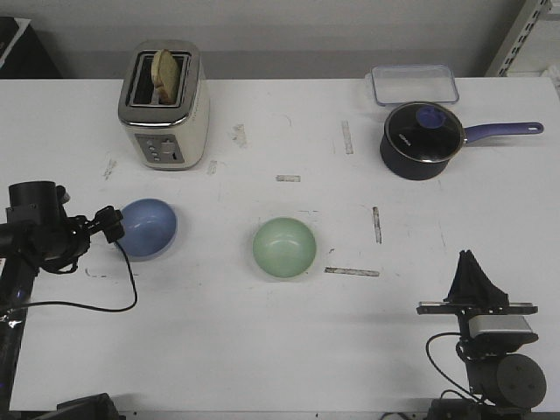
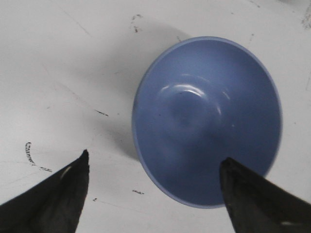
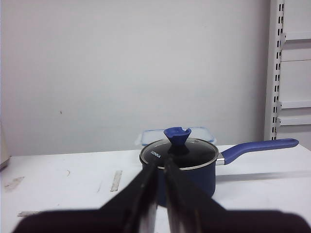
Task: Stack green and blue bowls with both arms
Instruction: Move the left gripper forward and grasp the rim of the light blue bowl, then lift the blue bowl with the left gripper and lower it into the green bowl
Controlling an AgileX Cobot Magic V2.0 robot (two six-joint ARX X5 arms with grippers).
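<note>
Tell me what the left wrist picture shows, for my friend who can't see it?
A light blue bowl sits on a white table, empty and shiny inside. The left tool is open, one black fingertip over bare table, the other at the bowl's rim.

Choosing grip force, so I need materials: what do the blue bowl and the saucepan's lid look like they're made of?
Blue bowl: probably glazed ceramic or hard plastic; smooth and glossy, with soft curved highlights inside. Saucepan lid: apparently clear glass, see-through with a silvery metal-looking rim and an opaque blue knob, likely plastic or silicone.
</note>
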